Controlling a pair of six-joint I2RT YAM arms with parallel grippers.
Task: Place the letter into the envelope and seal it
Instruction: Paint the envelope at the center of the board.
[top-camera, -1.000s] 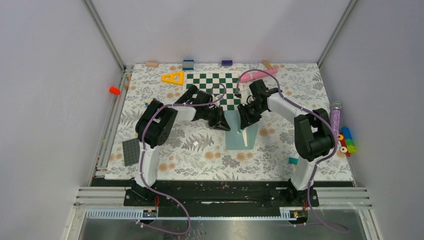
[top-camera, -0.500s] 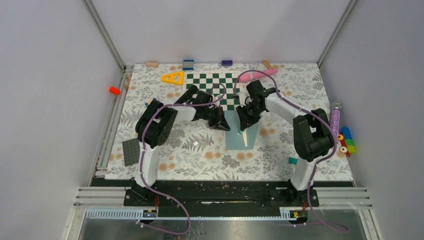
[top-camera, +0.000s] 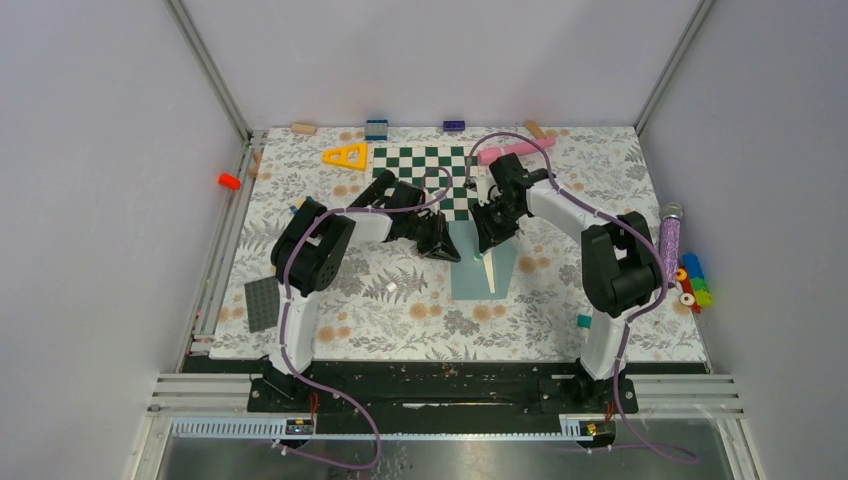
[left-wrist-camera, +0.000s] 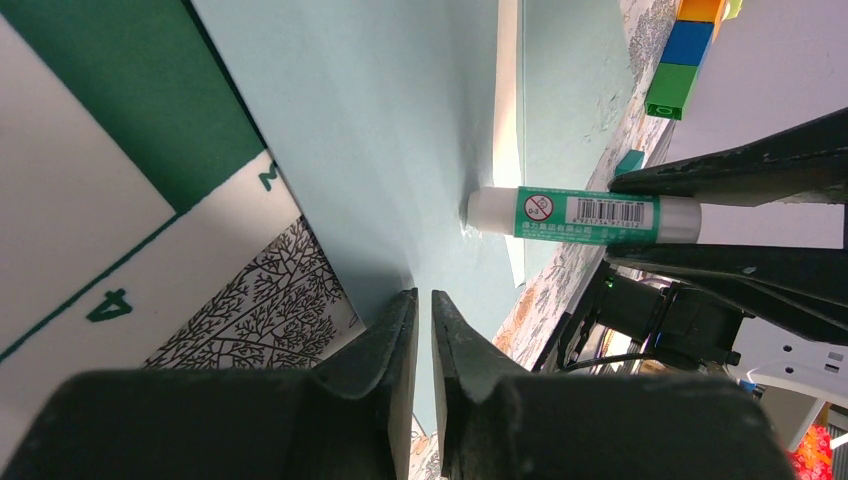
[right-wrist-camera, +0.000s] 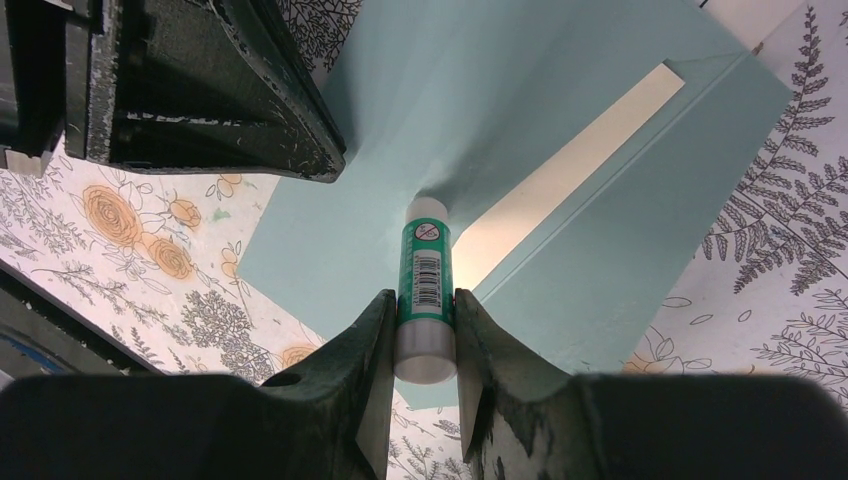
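The teal envelope (top-camera: 485, 280) lies flat in mid-table, its flap (right-wrist-camera: 500, 90) open to the right. A cream strip of the letter (right-wrist-camera: 570, 170) shows in the envelope's mouth; the rest is hidden inside. My left gripper (left-wrist-camera: 424, 310) is shut at the envelope's left edge (left-wrist-camera: 400, 120) and holds it down. My right gripper (right-wrist-camera: 422, 320) is shut on a green-and-white glue stick (right-wrist-camera: 425, 270). The stick's white tip presses on the envelope's body, just left of the letter. In the top view both grippers, left (top-camera: 445, 248) and right (top-camera: 488, 238), are close together over the envelope's body.
The green-white chessboard (top-camera: 425, 165) lies just behind the envelope. A yellow triangle (top-camera: 346, 155), a pink piece (top-camera: 515, 150) and small blocks line the far edge. A dark studded baseplate (top-camera: 262, 303) is near left; coloured blocks (top-camera: 692, 282) and a teal cube (top-camera: 586, 321) are on the right.
The right gripper with the glue stick has slid a little away from me along the envelope's body. The left gripper has stayed put at the envelope's left edge.
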